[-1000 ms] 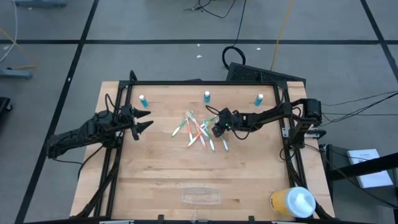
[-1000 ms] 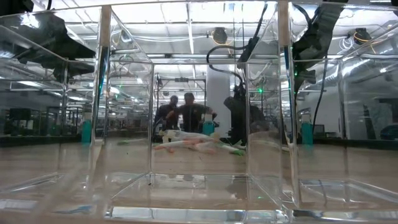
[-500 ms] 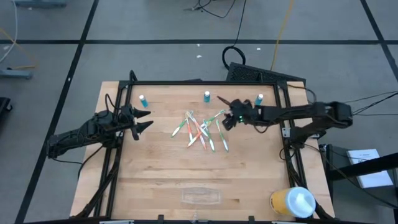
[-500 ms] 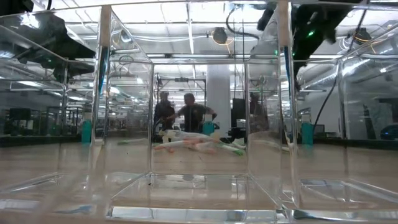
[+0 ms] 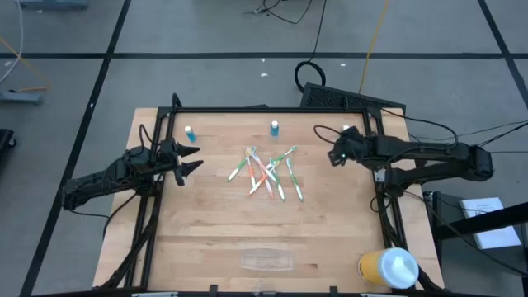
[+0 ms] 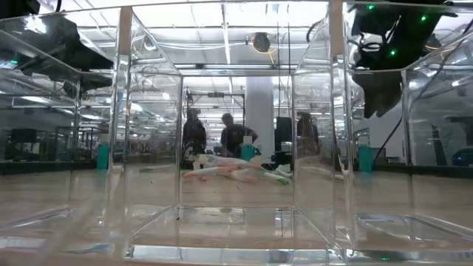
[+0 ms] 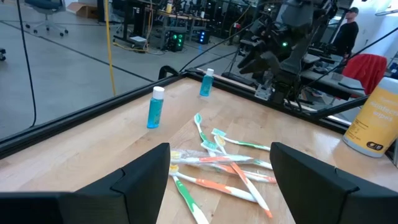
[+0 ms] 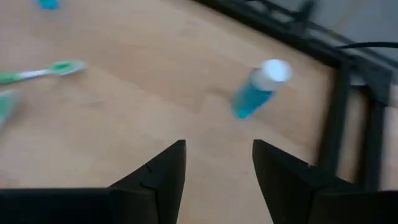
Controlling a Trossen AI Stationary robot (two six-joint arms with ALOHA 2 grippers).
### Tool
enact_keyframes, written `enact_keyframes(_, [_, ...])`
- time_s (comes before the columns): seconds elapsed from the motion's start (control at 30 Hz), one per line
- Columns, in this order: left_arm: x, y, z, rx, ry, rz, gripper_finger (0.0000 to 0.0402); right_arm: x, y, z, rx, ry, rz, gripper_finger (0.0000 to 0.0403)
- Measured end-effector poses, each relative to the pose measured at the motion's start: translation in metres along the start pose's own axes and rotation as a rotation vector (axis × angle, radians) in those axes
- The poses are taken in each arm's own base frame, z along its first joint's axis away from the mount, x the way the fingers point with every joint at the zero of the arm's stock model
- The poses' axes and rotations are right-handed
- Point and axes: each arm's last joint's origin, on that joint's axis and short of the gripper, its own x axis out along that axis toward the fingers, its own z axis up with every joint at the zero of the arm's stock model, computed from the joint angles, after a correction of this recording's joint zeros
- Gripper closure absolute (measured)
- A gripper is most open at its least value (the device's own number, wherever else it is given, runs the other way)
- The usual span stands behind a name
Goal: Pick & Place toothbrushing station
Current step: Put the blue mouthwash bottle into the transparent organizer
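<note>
High view: the right gripper (image 5: 334, 153), open and empty, has pulled back from the scattered toothbrushes (image 5: 266, 173) toward the small blue bottle (image 5: 345, 131), leaving the clear plastic toothbrushing station (image 5: 266, 261) untouched while the left gripper (image 5: 191, 162) waits open.

Three blue bottles (image 5: 274, 128), one tub of wipes

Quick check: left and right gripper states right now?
Left gripper: open, empty, hovering beside the toothbrushes.
Right gripper: open, empty, near a small blue bottle at the table's far right corner.
</note>
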Motion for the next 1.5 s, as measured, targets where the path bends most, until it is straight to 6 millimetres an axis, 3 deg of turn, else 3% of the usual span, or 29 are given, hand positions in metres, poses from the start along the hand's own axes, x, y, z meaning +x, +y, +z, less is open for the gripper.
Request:
enact_keyframes(0.57, [0.0, 0.0, 0.0, 0.0, 0.0, 0.0, 0.0119, 0.054, -0.028, 0.035, 0.069, 0.098, -0.107, 0.0222])
enact_keyframes(0.8, [0.0, 0.0, 0.0, 0.0, 0.0, 0.001, 0.0119, 0.067, -0.033, 0.044, 0.081, 0.122, -0.038, 0.022])
enact_keyframes(1.17, [0.0, 0.0, 0.0, 0.0, 0.0, 0.001, 0.0119, 0.081, -0.038, 0.049, 0.092, 0.12, -0.065, 0.0178])
enact_keyframes(1.5, [0.0, 0.0, 0.0, 0.0, 0.0, 0.0, 0.0119, 0.096, -0.037, 0.051, 0.068, 0.14, -0.078, 0.0189])
